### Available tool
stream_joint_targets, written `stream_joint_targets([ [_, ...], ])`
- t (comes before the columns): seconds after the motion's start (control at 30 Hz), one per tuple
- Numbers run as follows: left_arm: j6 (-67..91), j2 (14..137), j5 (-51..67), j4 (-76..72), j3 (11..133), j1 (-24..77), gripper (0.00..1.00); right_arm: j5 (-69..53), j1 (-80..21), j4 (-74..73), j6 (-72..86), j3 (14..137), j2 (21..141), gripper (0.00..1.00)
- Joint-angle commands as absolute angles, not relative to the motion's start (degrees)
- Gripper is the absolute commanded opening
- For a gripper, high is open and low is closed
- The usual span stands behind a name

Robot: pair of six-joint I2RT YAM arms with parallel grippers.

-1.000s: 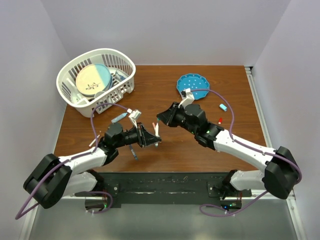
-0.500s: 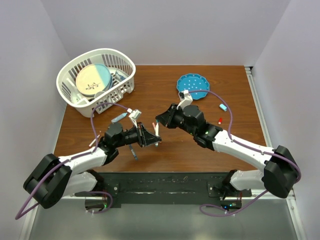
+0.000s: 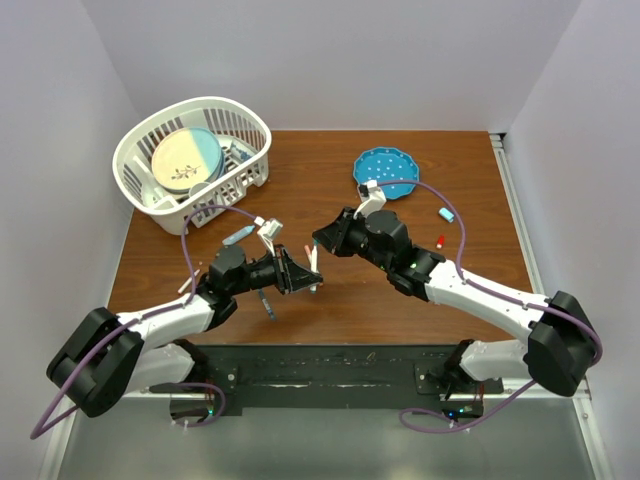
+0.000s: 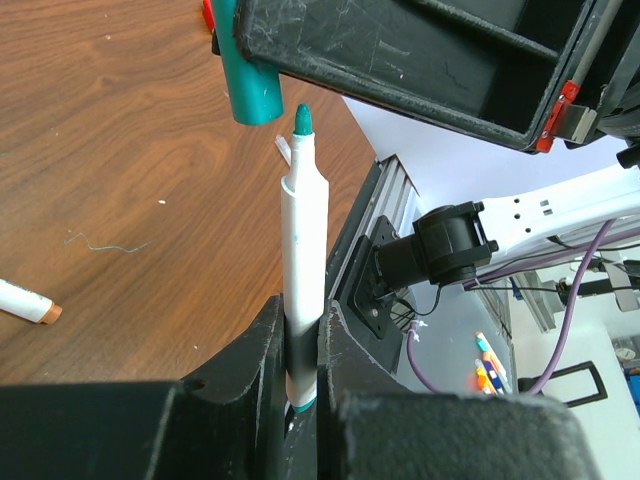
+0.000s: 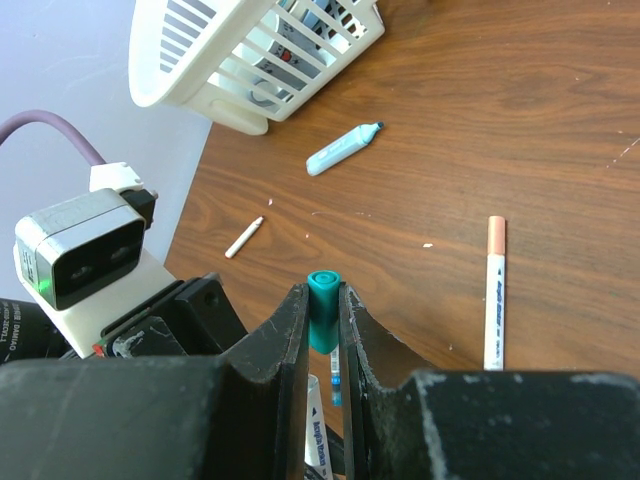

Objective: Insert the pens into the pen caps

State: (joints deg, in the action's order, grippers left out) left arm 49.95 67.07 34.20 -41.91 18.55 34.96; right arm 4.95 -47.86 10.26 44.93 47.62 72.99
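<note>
- Left gripper (image 4: 301,325) pinching the lower barrel of a white pen (image 4: 303,230), with the green tip pointing upward in the left wrist view.
- Right gripper (image 5: 322,315) pressed together on a teal cap (image 5: 322,298), held upright between the two black fingers.
- Tip of the white pen just beside the lower end of the teal cap, a little to one side, not yet inside it.
- Both things held in the air above the brown table (image 3: 350,305), near its middle, between the two arms.
- On the wood below the right gripper: a salmon-ended pen (image 5: 493,293), a thick light blue pen (image 5: 343,148) and a small white pen (image 5: 244,237), all apart from each other.
- White basket (image 5: 235,108) at the back left, near the thick light blue pen.
- Dark blue pen (image 3: 266,302) lying beside the left arm.
- Toward the right edge: a light blue cap (image 3: 447,214) and a red cap (image 3: 440,240), near each other but not touching.
- Blue plate (image 3: 385,165) at the back, well apart from the basket.
</note>
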Motion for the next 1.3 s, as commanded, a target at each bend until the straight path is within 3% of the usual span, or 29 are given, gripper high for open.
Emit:
stream_joint_targets([
  [0.0,48.78,66.8,35.07,-44.21,18.55,35.16,0.0,6.33,-48.08,10.9,43.59,49.57,71.19,0.0],
  [1.27,48.16,67.85,35.51,-44.3,19.86,35.16,0.0,4.57,-48.08,10.02,41.84,47.99,69.78,0.0],
])
